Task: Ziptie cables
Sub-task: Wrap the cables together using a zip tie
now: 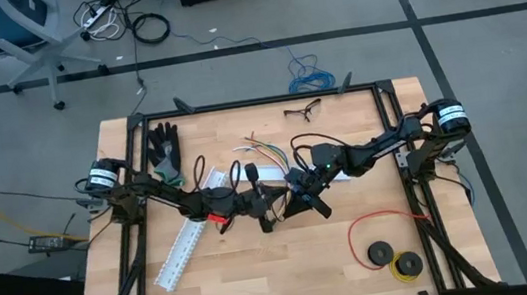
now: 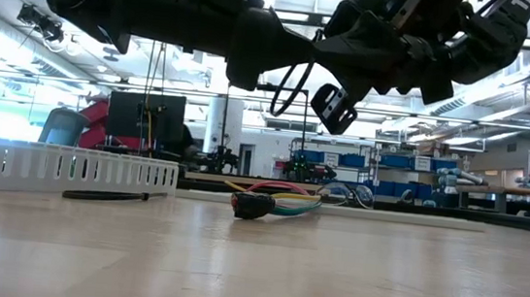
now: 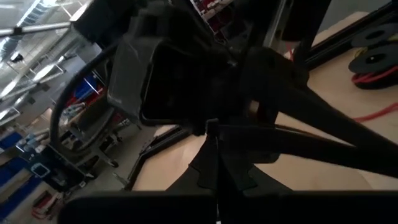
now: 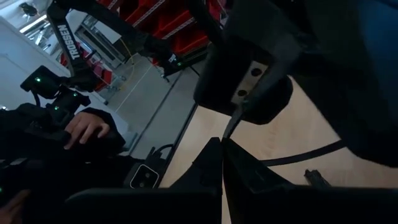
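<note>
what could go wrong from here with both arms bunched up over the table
The left tool and right tool hang shut and very close together mid-table, so a small move could knock them together. The cables lie loose on the wood with neither tool on them; an arm sweeping low might drag them off position.

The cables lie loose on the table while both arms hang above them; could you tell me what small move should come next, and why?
Probably open the right pincer and draw it back, keeping the left one up. Both pincers are shut and meet in mid-air, right pincer beside it, apparently pinching a thin strip between them, perhaps the ziptie. The cables lie untouched below, plug toward the low camera.
</note>
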{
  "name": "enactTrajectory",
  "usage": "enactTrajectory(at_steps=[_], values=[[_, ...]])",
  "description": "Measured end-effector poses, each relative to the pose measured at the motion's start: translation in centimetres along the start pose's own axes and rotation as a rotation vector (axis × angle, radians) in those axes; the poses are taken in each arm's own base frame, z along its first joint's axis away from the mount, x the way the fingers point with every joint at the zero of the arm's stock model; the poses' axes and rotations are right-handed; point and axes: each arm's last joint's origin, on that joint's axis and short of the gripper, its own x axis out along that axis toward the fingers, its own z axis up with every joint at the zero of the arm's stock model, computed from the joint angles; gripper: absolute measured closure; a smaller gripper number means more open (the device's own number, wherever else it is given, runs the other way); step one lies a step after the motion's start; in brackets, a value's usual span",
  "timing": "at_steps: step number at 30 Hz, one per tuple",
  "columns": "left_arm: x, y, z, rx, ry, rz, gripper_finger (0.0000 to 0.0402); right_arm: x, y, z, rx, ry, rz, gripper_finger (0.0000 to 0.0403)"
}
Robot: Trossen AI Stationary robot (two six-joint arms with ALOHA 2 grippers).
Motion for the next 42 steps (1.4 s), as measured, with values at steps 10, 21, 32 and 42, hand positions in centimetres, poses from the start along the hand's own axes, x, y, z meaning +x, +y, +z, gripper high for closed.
enactTrajectory(at_steps=[10, 21, 32, 42], values=[[0.0, 0.0, -0.1, -0.031, 0.007, -0.002, 0.0401, -0.2, -0.3, 0.1, 0.004, -0.01, -0.034, 0.0403], [0.0, -0.2, -0.6, -0.009, 0.07, -0.009, 0.0401, -0.9, -1.1, 0.5, 0.087, -0.012, -0.023, 0.0403], [-0.1, -0.5, -1.1, 0.017, 0.13, -0.013, 0.0401, -2.1, -2.3, 1.1, 0.134, -0.032, -0.069, 0.0403], [-0.2, -0.7, -1.4, 0.033, 0.183, 0.008, 0.0401, -3.2, -3.2, 1.5, 0.105, -0.006, -0.038, 0.0403]])
